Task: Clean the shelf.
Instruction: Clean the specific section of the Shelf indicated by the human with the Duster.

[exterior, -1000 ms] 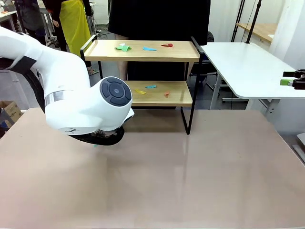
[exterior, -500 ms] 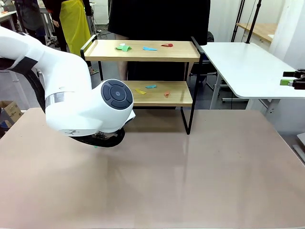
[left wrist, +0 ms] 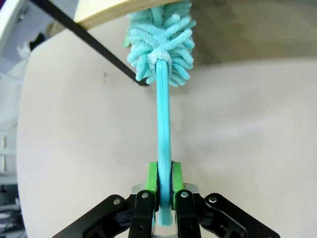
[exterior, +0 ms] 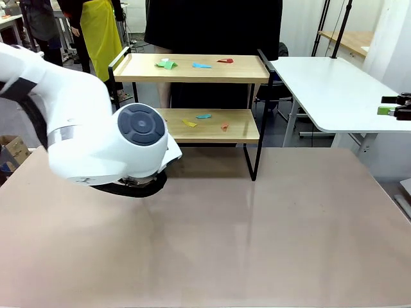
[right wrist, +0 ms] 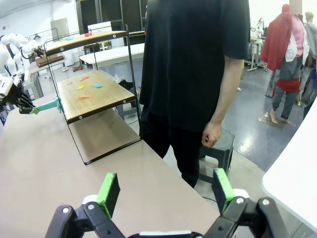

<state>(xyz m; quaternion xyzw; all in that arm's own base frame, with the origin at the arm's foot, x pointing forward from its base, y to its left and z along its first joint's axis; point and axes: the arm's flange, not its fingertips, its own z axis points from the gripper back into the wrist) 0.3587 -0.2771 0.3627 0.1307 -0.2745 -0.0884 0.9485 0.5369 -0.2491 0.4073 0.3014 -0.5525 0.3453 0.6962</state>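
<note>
The shelf (exterior: 252,70) stands at the table's far side, two wooden boards on a black frame. Coloured paper scraps lie on the top board (exterior: 201,65) and on the lower board (exterior: 203,116). My left gripper (left wrist: 164,181) is shut on the handle of a teal fluffy duster (left wrist: 163,114). The duster's head (left wrist: 161,39) rests against the edge of the shelf's lower board (left wrist: 106,12), beside a black frame bar. In the front view the left arm's wrist (exterior: 138,128) covers that gripper. My right gripper (right wrist: 166,191) stands open and holds nothing, at the far right (exterior: 393,110).
A person in a black shirt (right wrist: 193,64) stands close behind the shelf. A white table (exterior: 334,90) lies to the right of the shelf. The beige table top (exterior: 257,231) stretches bare in front of the arms.
The left arm's wrist has shifted a little to the left along the shelf's front, still gripping the duster. The right gripper has not moved.
</note>
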